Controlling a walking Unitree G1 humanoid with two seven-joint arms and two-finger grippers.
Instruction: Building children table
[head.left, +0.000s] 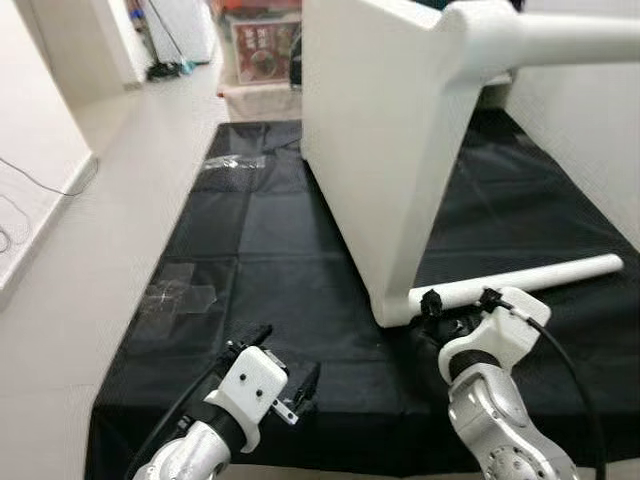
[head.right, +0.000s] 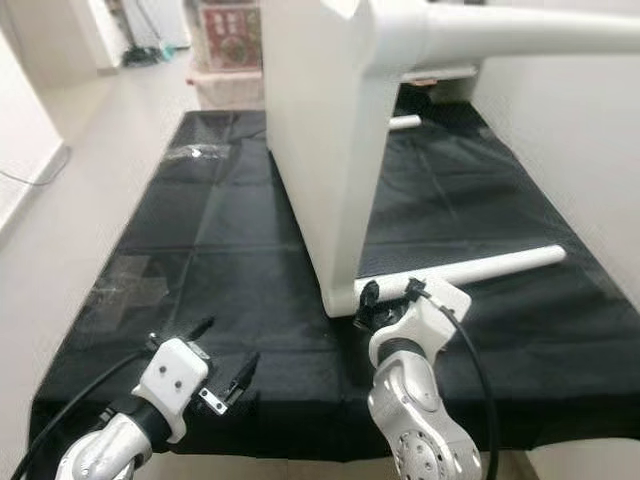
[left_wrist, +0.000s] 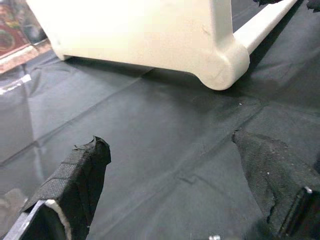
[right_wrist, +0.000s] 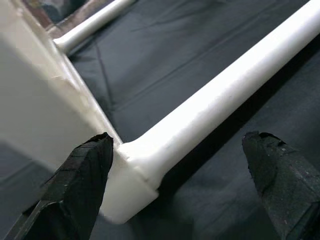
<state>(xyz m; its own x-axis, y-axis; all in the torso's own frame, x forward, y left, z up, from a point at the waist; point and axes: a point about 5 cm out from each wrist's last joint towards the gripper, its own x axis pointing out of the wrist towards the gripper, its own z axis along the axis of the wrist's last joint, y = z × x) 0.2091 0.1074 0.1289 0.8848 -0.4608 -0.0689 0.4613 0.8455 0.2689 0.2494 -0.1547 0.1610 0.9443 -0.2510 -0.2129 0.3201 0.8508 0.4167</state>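
Standing on its edge on the black mat (head.left: 250, 250), the white tabletop (head.left: 375, 150) rises like a wall in the middle of the sheet, one rounded corner pressed to the cloth nearest the robot. From that lower corner a white leg (head.left: 530, 280) runs out flat along the mat, away from the panel on its right-hand side; a second leg (head.left: 560, 40) juts out from the panel's top corner, high above the first, and a third (head.right: 405, 122) peeks from behind the panel at its far end. The right gripper (head.left: 458, 300) hangs just at the joint where the lower leg meets the panel, its two black fingers (right_wrist: 80, 185) spread wide, one by the panel's face and the other out beyond the leg, so the leg's root lies between them (not pinched, as far as the wrist view shows; there is mat visible on either side of the leg). The left gripper (head.left: 285, 365) hovers low over bare mat on the panel's other side, short of the rounded corner, its fingers (left_wrist: 80, 170) also held apart with nothing between them but cloth. Clear tape is stuck on the mat well beyond the left gripper, near the panel's far end, and more clear tape (head.left: 180, 295) sits at the mat's edge.
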